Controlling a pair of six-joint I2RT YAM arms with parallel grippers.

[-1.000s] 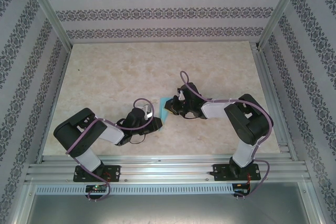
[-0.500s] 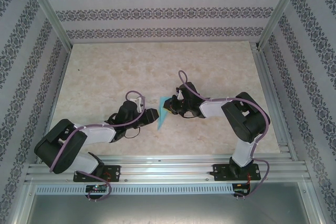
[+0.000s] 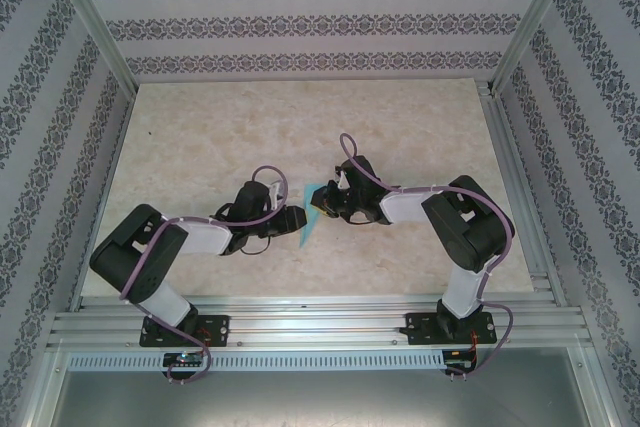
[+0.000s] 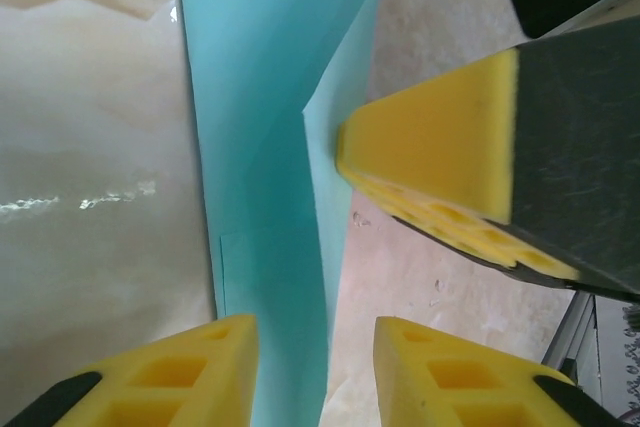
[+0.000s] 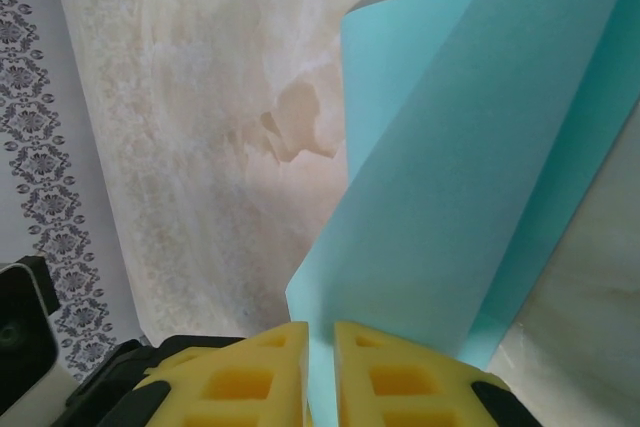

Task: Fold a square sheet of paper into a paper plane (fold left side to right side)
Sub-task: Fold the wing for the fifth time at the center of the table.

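The blue paper (image 3: 306, 231) sits close to the middle of the table (image 3: 200, 137), a little toward the near side, in the narrow space where the two arms meet. The left gripper (image 3: 293, 217) reaches in from the left and the right gripper (image 3: 325, 205) from the right, so that little of the paper shows from above: a pale tip on the far side and a slim point on the near side. In the left wrist view the paper (image 4: 260, 147) is a long, narrow folded strip with overlapping layers and a slanting edge across it, lying on the marbled tabletop (image 4: 90, 147). It runs down into the gap of the left gripper (image 4: 312, 327), whose yellow pads (image 4: 190, 367) stand apart. The strip lies against the left-hand pad, and bare table shows between it and the other pad, so this hand is not pinching anything. A yellow pad (image 4: 430, 167) of the other arm comes in from the right and meets the strip's right edge. In the right wrist view the right gripper (image 5: 320, 332) has its two pads (image 5: 250, 377) pressed almost together, with the edge of the paper (image 5: 470, 177) loose in the thin slit between them. From there the sheet rises and curves away as a broad flap, lifted off the table (image 5: 200, 147) rather than lying flat, with a second layer behind it.
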